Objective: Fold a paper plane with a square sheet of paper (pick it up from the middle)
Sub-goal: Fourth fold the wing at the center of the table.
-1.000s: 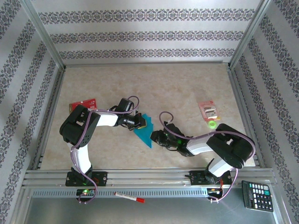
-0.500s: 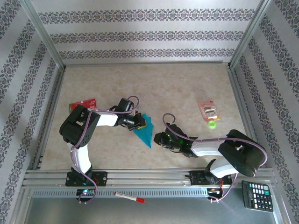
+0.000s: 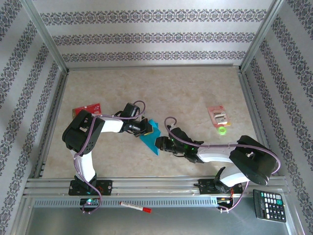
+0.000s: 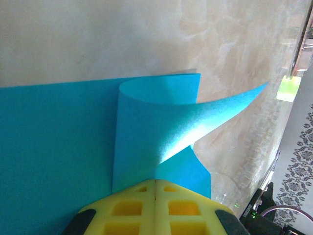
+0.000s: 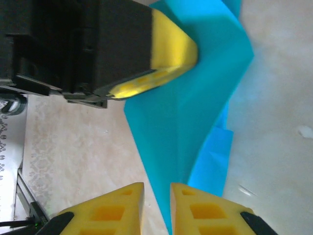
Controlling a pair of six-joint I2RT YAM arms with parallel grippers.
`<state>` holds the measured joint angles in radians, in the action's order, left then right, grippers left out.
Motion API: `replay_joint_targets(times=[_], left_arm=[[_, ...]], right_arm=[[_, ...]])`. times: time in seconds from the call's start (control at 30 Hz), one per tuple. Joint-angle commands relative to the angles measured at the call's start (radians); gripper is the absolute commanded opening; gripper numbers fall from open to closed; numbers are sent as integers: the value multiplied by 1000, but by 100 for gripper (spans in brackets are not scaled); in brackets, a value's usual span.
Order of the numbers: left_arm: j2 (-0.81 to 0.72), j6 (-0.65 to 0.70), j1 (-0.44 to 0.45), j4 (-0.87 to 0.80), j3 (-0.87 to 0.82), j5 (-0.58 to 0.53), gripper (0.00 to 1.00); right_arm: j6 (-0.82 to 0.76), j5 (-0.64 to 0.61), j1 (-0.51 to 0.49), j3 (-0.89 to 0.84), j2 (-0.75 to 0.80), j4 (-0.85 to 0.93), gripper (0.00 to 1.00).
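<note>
Counting paper: one square sheet of paper [image 3: 150, 138], teal, creased to a pointed shape, one flap curling up.
Left gripper [image 4: 155, 185]: one, clenched, pads resting on the sheet's far end.
Right gripper [image 5: 156, 191]: one, jaws narrowly apart at the sheet's near point.
Others: one red card [image 3: 87, 108] left of the sheet; one packet [image 3: 217, 115], one green ring [image 3: 222, 130] and one calculator [image 3: 269, 204] right of it.
Writing: too small to read.
</note>
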<state>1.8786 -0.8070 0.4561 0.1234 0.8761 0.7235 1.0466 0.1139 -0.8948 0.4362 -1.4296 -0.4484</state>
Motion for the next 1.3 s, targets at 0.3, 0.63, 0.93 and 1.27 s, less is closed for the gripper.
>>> replay_joint_targets(times=[0.3, 0.63, 0.93, 1.27], left_arm=[[2, 26, -18, -77, -28, -58, 7], [-1, 37, -16, -92, -24, -62, 7], [0, 40, -19, -96, -23, -66, 7], [0, 41, -18, -96, -26, -68, 7]], right_arm=[[-114, -44, -58, 77, -6, 130, 14], [-97, -27, -41, 81, -75, 146, 10], [-89, -6, -41, 56, -82, 148, 9], [-97, 16, -36, 62, -92, 197, 7]])
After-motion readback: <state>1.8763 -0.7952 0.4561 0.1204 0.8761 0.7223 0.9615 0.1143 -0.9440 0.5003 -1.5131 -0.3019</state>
